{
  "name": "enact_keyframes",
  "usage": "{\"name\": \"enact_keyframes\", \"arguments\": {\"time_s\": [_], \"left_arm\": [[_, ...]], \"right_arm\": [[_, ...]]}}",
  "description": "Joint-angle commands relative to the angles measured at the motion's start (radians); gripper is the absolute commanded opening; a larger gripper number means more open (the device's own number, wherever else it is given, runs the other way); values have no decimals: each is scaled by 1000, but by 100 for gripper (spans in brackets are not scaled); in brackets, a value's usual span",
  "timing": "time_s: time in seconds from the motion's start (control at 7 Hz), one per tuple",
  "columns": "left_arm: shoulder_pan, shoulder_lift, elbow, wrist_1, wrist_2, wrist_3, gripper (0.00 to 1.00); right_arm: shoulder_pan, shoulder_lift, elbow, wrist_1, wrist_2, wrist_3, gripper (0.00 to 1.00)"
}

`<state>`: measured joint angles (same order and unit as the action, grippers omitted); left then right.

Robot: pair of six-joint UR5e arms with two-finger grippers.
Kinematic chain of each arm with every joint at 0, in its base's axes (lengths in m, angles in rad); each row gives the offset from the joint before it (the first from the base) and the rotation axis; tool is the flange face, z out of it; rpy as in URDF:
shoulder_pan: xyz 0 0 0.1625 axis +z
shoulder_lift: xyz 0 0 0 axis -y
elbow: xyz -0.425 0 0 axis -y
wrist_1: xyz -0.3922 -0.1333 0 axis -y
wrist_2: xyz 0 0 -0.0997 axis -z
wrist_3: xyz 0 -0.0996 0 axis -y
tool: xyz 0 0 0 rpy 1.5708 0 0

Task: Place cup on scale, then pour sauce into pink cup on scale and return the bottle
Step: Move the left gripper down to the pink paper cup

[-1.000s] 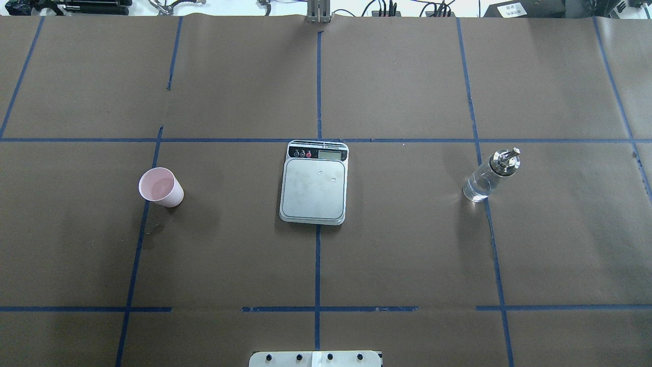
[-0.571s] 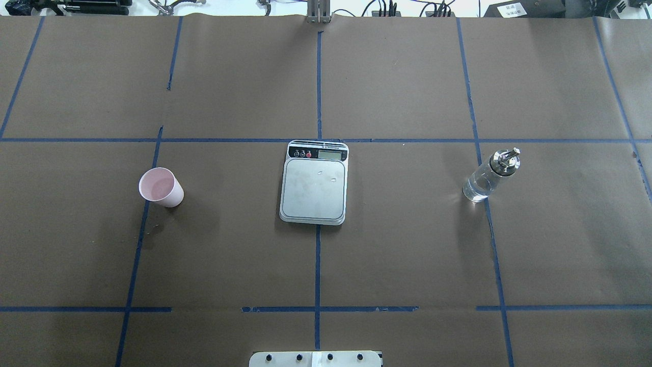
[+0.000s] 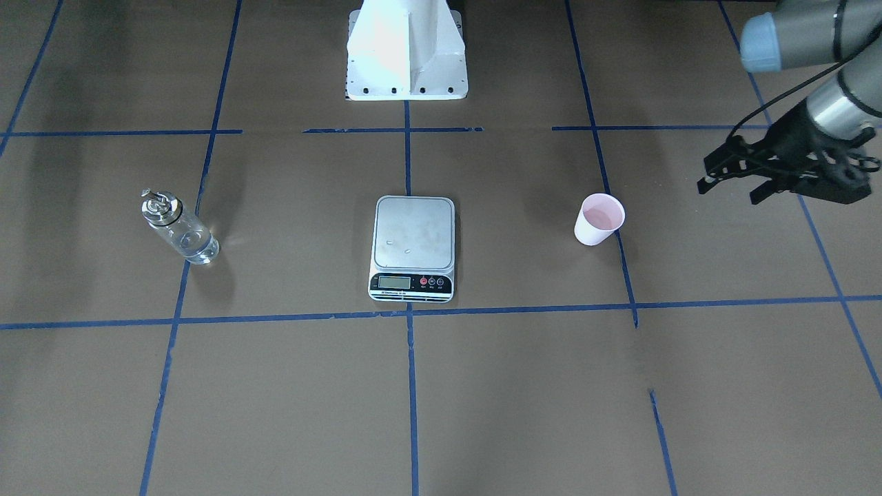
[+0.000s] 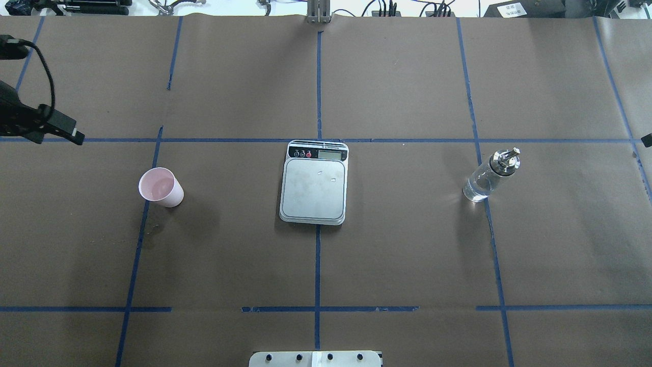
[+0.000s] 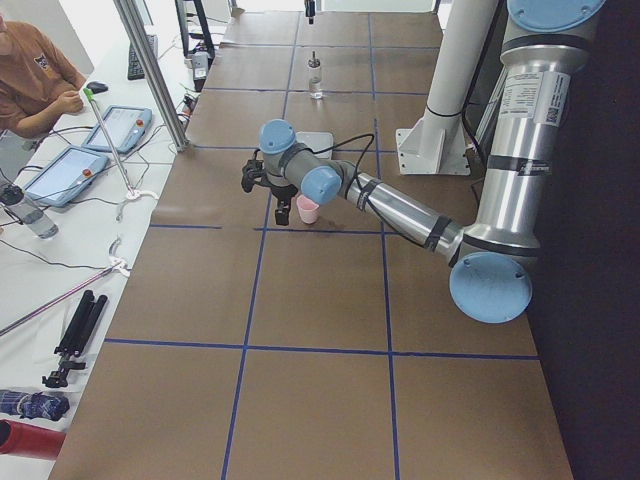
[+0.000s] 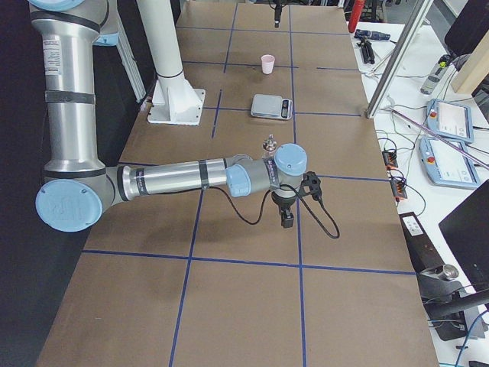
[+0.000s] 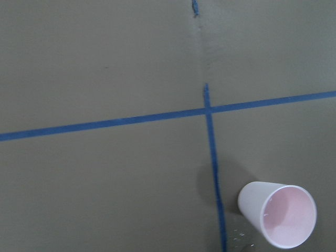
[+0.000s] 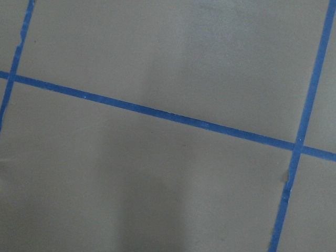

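Note:
The pink cup (image 4: 160, 186) stands upright on the brown table, left of the scale (image 4: 314, 188); it also shows in the left wrist view (image 7: 278, 214) and the front view (image 3: 598, 219). The scale's steel platform is bare. The glass bottle (image 4: 489, 176) with clear sauce and a silver spout stands to the right of the scale. My left gripper (image 3: 727, 189) hovers open and empty, outward of the cup and apart from it. My right gripper (image 6: 286, 218) hangs above the table outward of the bottle; it is open.
Blue tape lines grid the brown paper. The robot's white base (image 3: 406, 55) stands at the near middle edge. An operator (image 5: 30, 80) sits with tablets beyond the far edge. A metal post (image 6: 397, 53) rises there.
My left gripper has come into the overhead view from the left edge. A sliver of the right gripper shows at the right edge. The cup, scale and bottle have not moved.

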<state>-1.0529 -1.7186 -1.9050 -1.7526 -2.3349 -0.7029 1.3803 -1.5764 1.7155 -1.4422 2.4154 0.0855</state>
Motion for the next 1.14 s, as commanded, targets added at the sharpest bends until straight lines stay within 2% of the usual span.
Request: {"name": "enact_keyframes", "arguments": {"time_s": [0.0,0.29,0.43,1.0], "left_arm": [[147,-61,-3,-15,127,-171,100],[189,-67,44,-16,155,-190,100],[204,-103,97,-18,155,-190,99],[241,-118,149,-16,154,-191,89]], "right_arm": [[-1,0,1,0,53,-1,100],[-1,-2,1,0,53,-1,100],[0,-2,0,0,54,-1,100],[0,-2,-8,0,65,-3,100]]}}
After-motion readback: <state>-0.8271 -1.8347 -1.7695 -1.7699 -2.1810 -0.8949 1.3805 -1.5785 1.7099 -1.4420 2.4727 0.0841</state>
